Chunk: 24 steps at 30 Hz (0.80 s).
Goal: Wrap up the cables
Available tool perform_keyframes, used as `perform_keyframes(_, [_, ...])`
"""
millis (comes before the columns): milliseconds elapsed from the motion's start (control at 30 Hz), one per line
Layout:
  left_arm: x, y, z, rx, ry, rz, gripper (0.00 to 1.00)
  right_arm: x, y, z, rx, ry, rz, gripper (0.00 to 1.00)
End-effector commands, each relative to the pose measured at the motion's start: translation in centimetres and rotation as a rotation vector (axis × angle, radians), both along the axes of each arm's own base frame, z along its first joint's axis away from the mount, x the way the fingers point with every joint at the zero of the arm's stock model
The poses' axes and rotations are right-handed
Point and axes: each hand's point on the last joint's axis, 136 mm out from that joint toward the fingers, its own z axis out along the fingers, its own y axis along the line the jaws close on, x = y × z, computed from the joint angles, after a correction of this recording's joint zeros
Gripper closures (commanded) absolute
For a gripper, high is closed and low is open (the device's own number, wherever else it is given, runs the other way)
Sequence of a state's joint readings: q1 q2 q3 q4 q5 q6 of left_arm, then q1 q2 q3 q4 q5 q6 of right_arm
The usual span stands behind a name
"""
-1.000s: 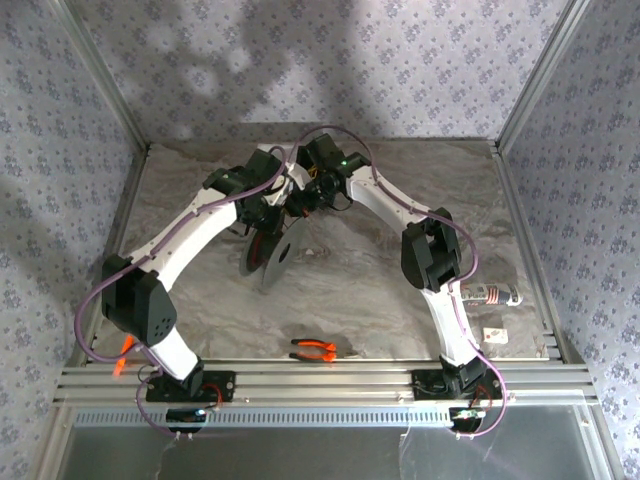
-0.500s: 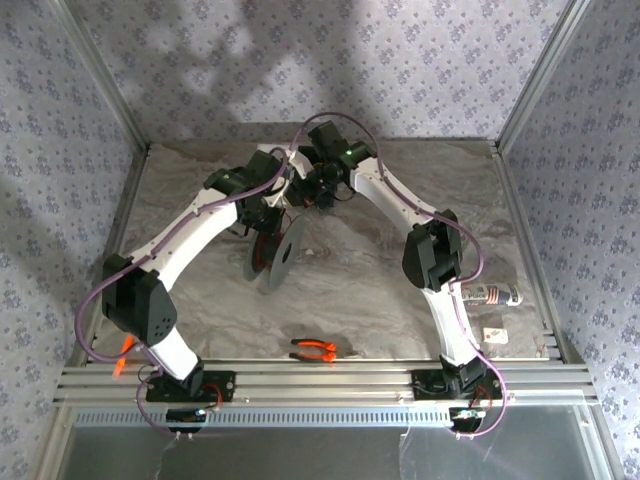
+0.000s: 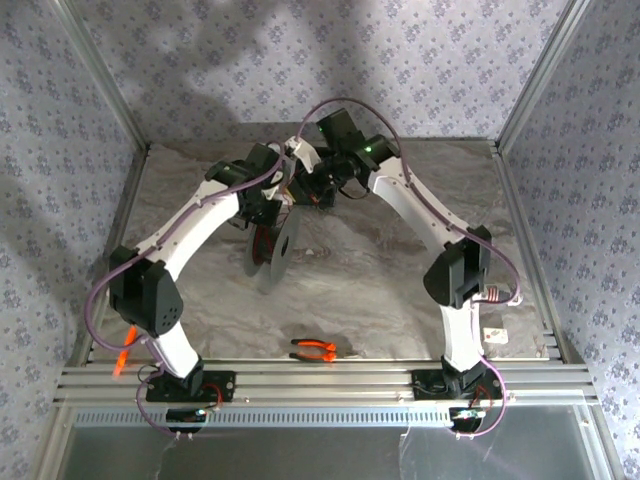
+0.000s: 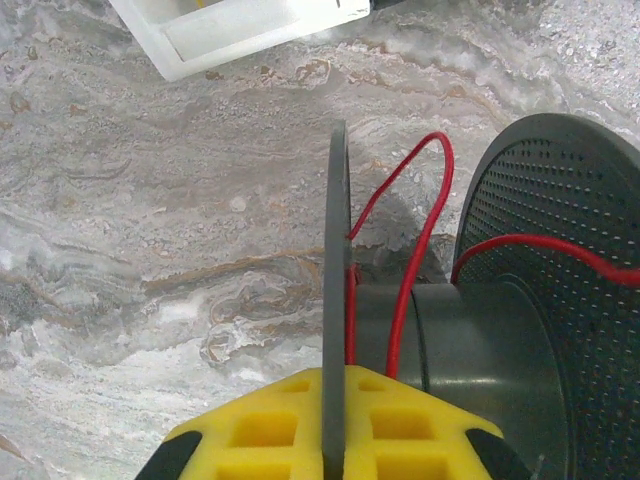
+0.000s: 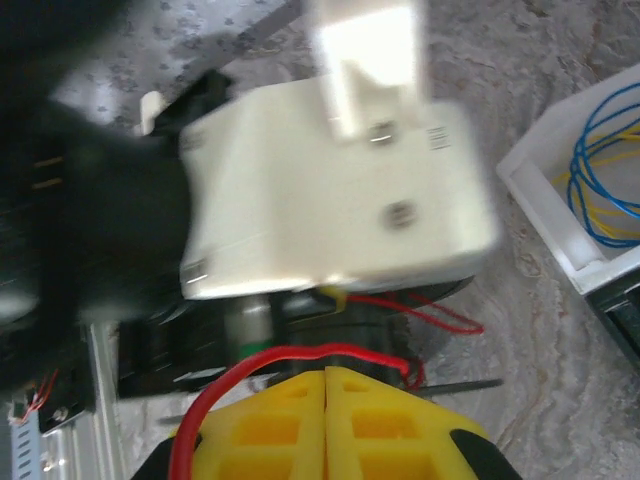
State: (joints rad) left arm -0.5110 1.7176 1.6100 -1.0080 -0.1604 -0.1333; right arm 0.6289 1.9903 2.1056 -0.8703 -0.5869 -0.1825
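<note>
Your left pincer (image 4: pixel 337 392) is closed on the thin near flange of the grey spool (image 3: pixel 268 252), which stands on edge just left of centre in the top view. Your right pincer (image 5: pixel 325 388) has its yellow pads pressed together. The red cable (image 5: pixel 290 352) arches across their tips, but you cannot tell from the right wrist view whether it is actually nipped between them.

By my reading, you are early in the job. In the left wrist view only a couple of red strands lie on the hub (image 4: pixel 470 340), close against the held flange. One loop stands loose above it at the frame's upper middle, and another strand crosses the far flange at right. Most of the hub is bare, so nearly all of the winding looks still ahead, and the slack loop probably needs drawing snug.

At the right edge of the right wrist view, blue cables (image 5: pixel 612 150) and some yellow ones sit coiled in a white tray (image 5: pixel 535 215) on the marbled surface (image 4: pixel 150 250), not yet wrapped.
</note>
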Motion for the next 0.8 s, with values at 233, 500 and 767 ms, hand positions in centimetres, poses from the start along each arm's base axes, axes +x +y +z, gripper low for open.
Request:
perform_keyframes(233, [2.0, 0.9, -0.6, -0.075, 0.031, 0.081, 1.0, -5.4, 0.2, 0.3, 0.0, -0.043, 0.045, 1.0])
perform_keyframes(500, [2.5, 0.8, -0.6, -0.105, 0.035, 0.104, 1.0, -8.0, 1.9, -2.3, -0.001, 0.011, 0.08, 1.0])
perform_keyframes(767, [2.1, 0.3, -1.1, -0.129, 0.07, 0.097, 1.0, -8.2, 3.4, -5.8, -0.027, 0.058, 0.087, 1.0])
